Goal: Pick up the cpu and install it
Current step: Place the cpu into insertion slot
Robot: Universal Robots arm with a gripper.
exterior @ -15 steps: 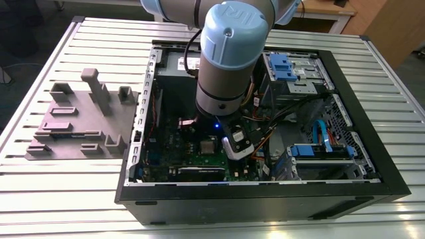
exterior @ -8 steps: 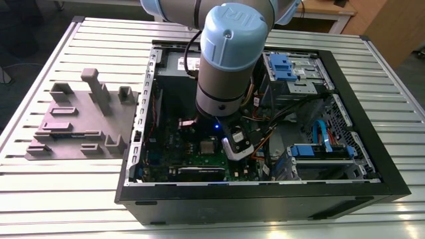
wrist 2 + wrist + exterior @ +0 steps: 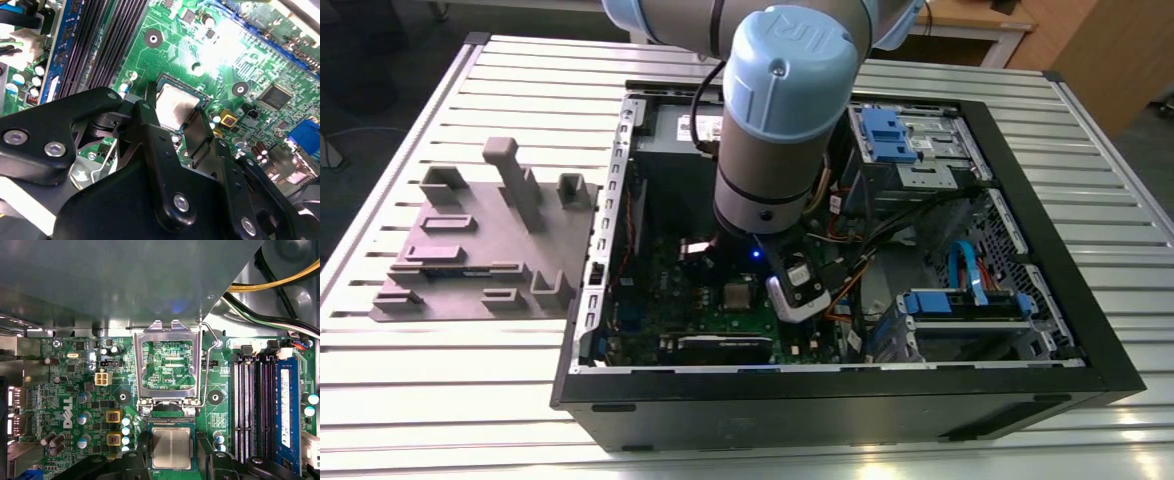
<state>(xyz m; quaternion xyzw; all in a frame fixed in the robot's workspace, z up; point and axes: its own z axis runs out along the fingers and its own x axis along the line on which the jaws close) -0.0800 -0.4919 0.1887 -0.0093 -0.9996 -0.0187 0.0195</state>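
Surveyor: Surface, room?
Recorder: Slatted metal table (image 3: 400,110); grey fixture plate (image 3: 480,250) at the exterior view's left, open computer case (image 3: 854,400) beside it, wooden furniture (image 3: 1081,50) behind.
Surveyor: Hidden?
Recorder: Exterior view: the arm (image 3: 781,120) hid much of the motherboard (image 3: 65,375). In its socket (image 3: 170,423) lay the cpu (image 3: 171,446), beside the raised frame (image 3: 139,370). The claw (image 3: 172,460) was released, fingers (image 3: 134,462) spread either side; claw body cut off.

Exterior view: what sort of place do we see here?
Probably a robotics lab or workshop bench, not a home. An open computer case lies on a slatted metal table, a robot arm reaches into it, and a grey parts fixture sits at the exterior view's left.
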